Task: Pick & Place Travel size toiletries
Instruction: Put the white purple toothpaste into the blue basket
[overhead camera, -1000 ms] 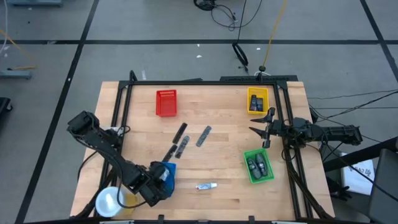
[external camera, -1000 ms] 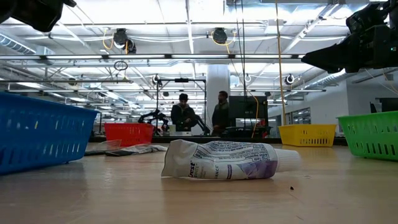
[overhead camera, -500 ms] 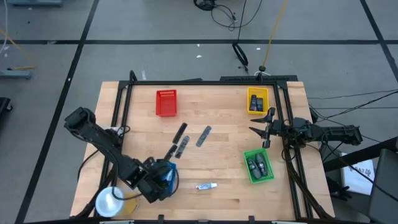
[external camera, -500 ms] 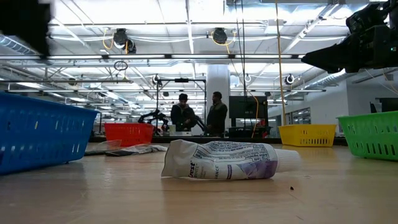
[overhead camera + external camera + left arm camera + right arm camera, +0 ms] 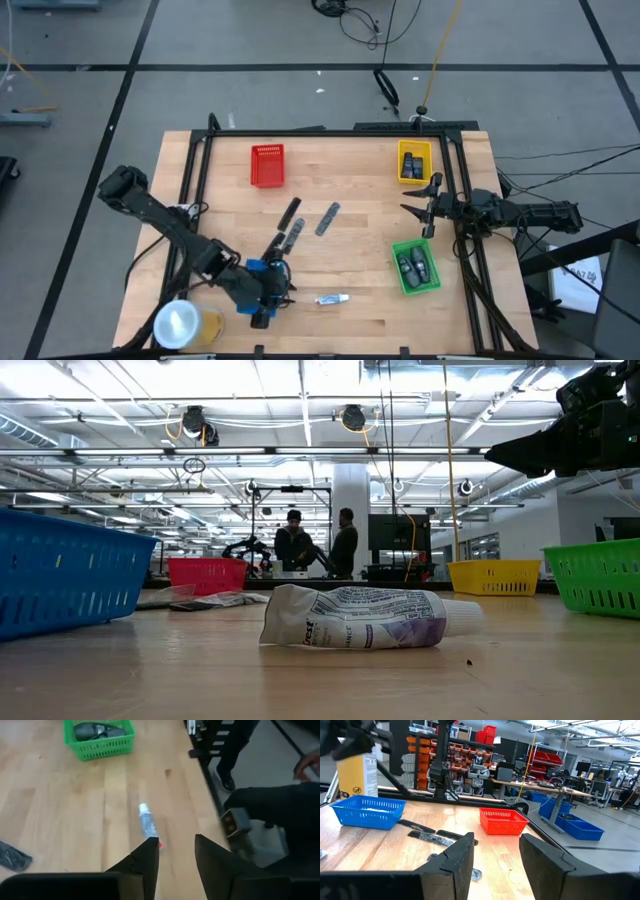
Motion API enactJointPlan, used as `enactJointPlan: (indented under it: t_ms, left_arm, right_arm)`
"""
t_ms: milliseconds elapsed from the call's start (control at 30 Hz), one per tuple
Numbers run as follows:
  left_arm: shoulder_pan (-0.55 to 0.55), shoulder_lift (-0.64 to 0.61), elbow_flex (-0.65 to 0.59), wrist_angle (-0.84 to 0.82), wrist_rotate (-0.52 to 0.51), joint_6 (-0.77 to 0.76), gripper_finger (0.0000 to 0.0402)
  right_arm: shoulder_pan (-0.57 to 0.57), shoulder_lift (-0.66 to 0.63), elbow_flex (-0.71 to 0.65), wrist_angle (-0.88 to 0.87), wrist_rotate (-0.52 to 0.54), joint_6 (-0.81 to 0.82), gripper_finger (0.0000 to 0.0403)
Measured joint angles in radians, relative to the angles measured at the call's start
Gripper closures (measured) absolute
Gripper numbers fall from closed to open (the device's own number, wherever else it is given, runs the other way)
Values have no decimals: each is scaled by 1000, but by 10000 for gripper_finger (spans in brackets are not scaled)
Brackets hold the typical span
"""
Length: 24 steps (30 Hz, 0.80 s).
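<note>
Approach with left gripper [image 5: 174, 852], jaws parted and holding nothing, kept low and centred over white tube [image 5: 147, 823] lying flat on desk [image 5: 70, 815] just ahead, closing across its middle.

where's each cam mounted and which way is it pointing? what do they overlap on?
High: above the table, looking straight down; both arms show, left gripper by the blue tray, right gripper at the right edge.
Low: at table-top height, looking level across; white tube up close, an arm at upper right.
Left wrist: looks past its open fingers at the tube and green tray.
Right wrist: looks past its open fingers at the red tray and blue tray.
Shared: high, low and left wrist all show the tube.
</note>
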Motion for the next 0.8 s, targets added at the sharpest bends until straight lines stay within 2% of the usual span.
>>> enactJointPlan:
  t_ms: [133,300,500,600,700,800]
  left_arm:
    - [45,-31,-120,149,52,92,297]
    - [111,-146,-335,406,142,165,311]
    - [178,-321,-563,644,183,160,311]
    - [201,-355,-623,798,171,75,311]
    - [214,-339,-591,705,143,-55,311]
    - [208,-267,-445,473,136,-73,311]
  right_arm:
    - [0,0,0,0,0,0,252]
    - [0,0,0,0,0,0,252]
    - [0,0,0,0,0,0,252]
    - [0,0,0,0,0,0,252]
    - [0,0,0,0,0,0,252]
    - [0,0,0,0,0,0,252]
